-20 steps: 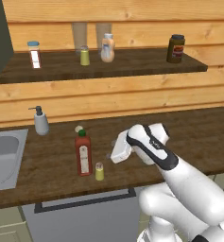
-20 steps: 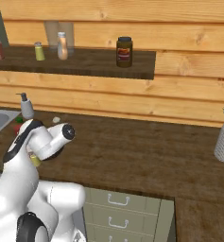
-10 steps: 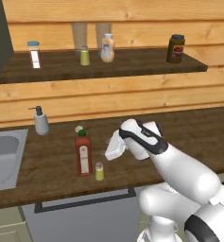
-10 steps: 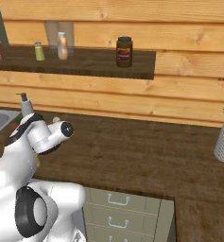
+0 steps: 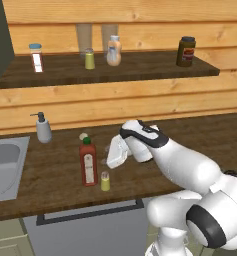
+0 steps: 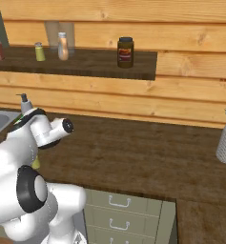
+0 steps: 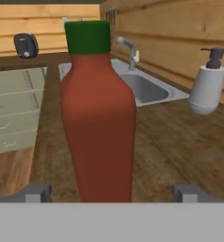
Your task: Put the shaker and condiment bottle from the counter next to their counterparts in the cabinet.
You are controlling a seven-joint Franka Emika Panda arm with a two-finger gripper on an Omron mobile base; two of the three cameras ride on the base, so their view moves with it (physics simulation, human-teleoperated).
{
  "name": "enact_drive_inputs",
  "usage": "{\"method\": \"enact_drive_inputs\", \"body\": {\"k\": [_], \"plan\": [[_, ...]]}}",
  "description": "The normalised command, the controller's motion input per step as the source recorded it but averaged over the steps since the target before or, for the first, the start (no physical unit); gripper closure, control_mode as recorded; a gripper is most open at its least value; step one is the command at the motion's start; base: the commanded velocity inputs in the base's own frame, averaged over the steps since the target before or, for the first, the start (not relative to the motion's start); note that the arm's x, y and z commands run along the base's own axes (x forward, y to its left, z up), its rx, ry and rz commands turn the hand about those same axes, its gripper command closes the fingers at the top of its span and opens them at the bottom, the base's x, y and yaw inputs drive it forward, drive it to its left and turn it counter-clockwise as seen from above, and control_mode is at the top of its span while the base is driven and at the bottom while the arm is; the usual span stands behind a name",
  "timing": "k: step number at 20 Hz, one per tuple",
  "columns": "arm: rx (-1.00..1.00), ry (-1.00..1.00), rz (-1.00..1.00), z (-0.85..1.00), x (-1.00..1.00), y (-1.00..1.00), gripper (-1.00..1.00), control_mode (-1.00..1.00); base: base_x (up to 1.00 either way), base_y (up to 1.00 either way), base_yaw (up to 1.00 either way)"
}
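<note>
Since the earlier frame: arm swung left, gripper [image 7: 111, 193] now close before the condiment bottle [image 7: 97, 113].
Counter [image 5: 200, 145]: dark wood-grain, steel sink [image 5: 2, 162] at left end.
Cabinet [image 5: 140, 67]: open shelf holding a matching shaker [image 5: 90, 59], peach bottle [image 5: 114, 51], dark jar [image 5: 186, 51].
Gripper: jaws wide apart, holding nothing, one fingertip either side of the bottle.
Condiment bottle: upright on counter, near front edge.
Soap dispenser [image 5: 42, 128]: by the sink.
Shaker [image 5: 105, 181]: on counter, just beside the bottle.

Counter [image 5: 200, 140]: condiment bottle [image 5: 88, 162], shaker [image 5: 105, 181], soap dispenser [image 5: 43, 128].
</note>
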Motion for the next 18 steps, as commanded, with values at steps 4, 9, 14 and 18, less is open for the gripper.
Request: {"method": "enact_drive_inputs", "body": {"k": [4,9,14,18], "plan": [[0.0,0.0,0.06,0.0,0.01,0.11,-1.0,-1.0,0.0,0.0,0.0],[0.0,0.0,0.07,0.01,0.11,0.27,-1.0,-1.0,0.0,0.0,0.0],[0.0,0.0,0.04,0.0,0.04,0.34,-1.0,-1.0,0.0,0.0,0.0],[0.0,0.0,0.02,0.0,0.0,0.53,-1.0,-1.0,0.0,0.0,0.0]]}}
